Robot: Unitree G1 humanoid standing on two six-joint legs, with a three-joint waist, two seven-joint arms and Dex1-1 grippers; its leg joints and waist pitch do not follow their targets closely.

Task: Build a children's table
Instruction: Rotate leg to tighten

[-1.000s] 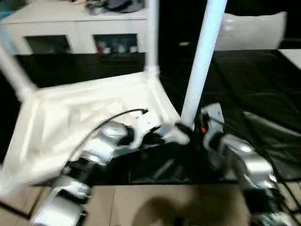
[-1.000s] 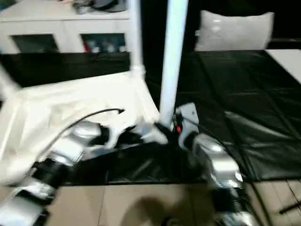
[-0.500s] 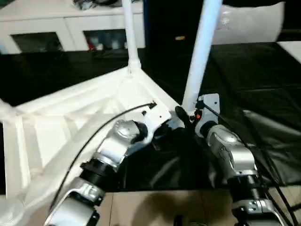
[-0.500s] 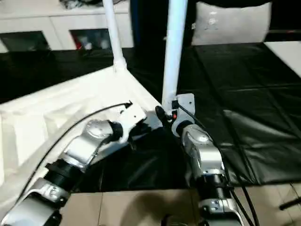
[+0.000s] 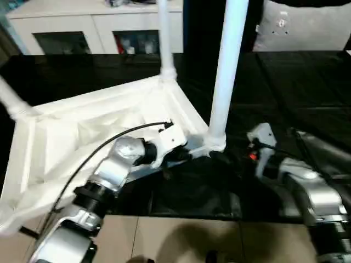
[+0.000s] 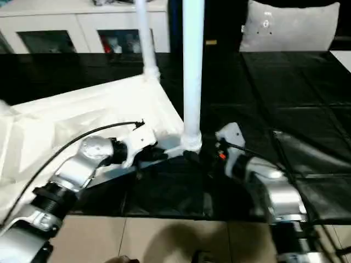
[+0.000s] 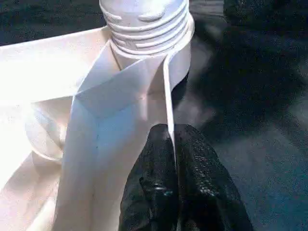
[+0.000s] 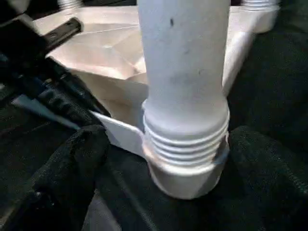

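We judge the children's table light, stiff, slippery plastic; our left gripper pinches its thin near rim; right gripper spread around the near leg.

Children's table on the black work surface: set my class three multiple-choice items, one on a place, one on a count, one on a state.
1. Where does the left hand grip the upturned children's table?
A. on the rim beside the near corner socket
B. on a far leg
C. on nothing

2. How many legs stand in sockets?
A. none
B. one
C. at least three

3. How does the right hand stand?
A. shut on the leg
B. open, fingers either side of the near leg
C. resting on the cabinet

Answers: 1 A, black fingers pinch the rim; 2 C, three upright legs show; 3 B, its fingers stand apart from the leg's threaded base.
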